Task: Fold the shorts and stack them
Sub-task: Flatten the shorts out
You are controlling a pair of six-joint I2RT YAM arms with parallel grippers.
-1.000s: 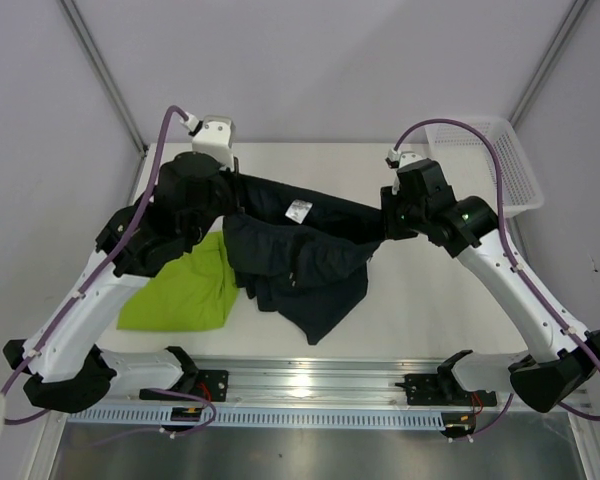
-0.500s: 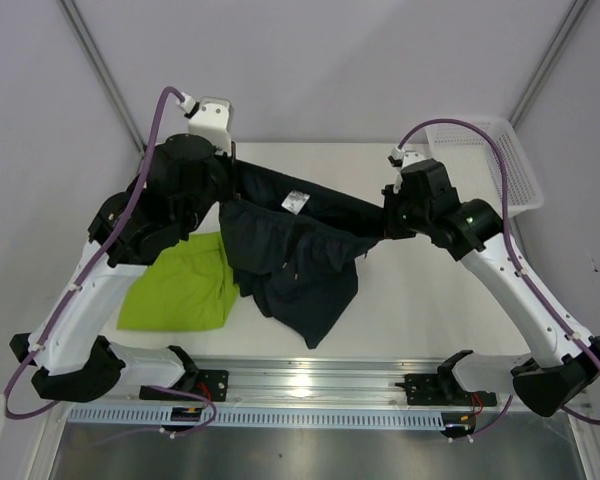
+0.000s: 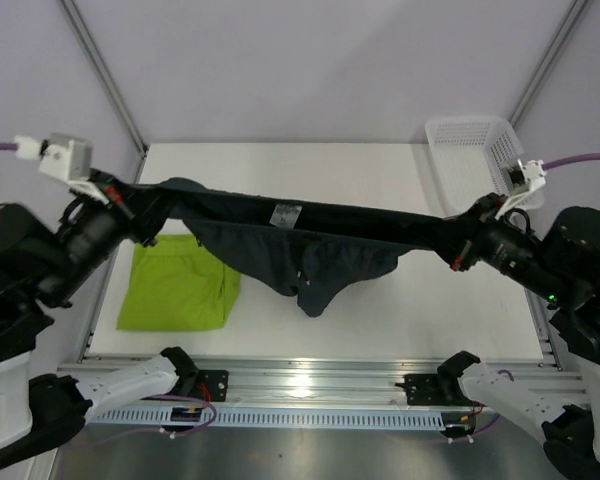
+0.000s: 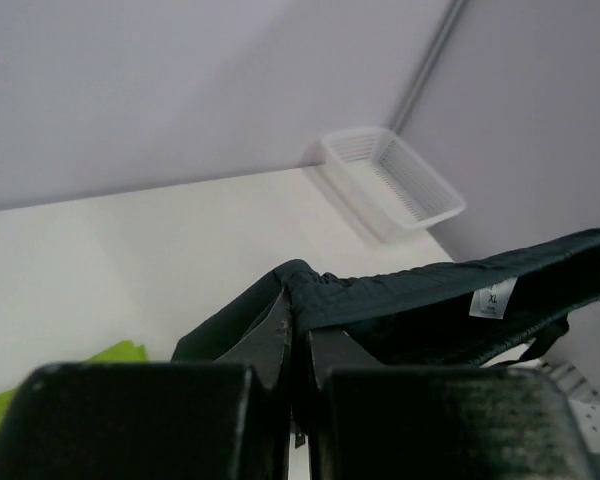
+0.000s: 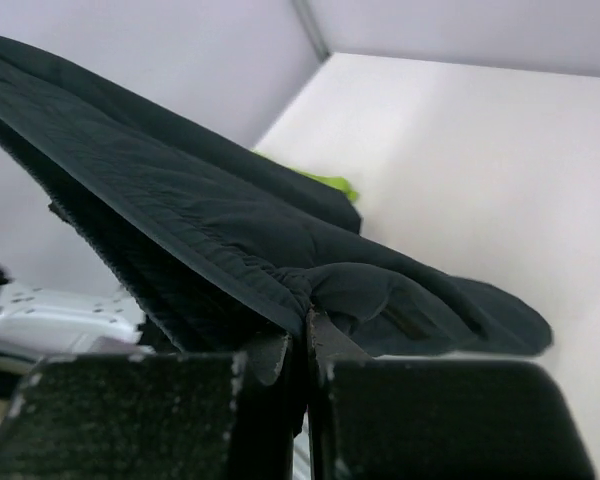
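Lime green shorts [image 3: 175, 285]: flat on table [image 3: 430, 310], lower left of overhead view, looks folded, probably parked as stack base. Beyond, navy shorts [image 3: 310, 250] hang clear of table across mid-frame. Waistband taut, legs sagging, size label [image 3: 285, 213] up. Left gripper [image 4: 298, 322] pinches waistband end at frame left, right gripper [image 5: 306, 325] pinches other end at right, jaws pressed together on fabric. Stretch likely meant to flatten garment before laying it down to fold. White basket [image 3: 480, 150] far upper right.

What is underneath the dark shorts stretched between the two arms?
White table and a corner of the green shorts; the patch right below the sagging dark shorts is covered.
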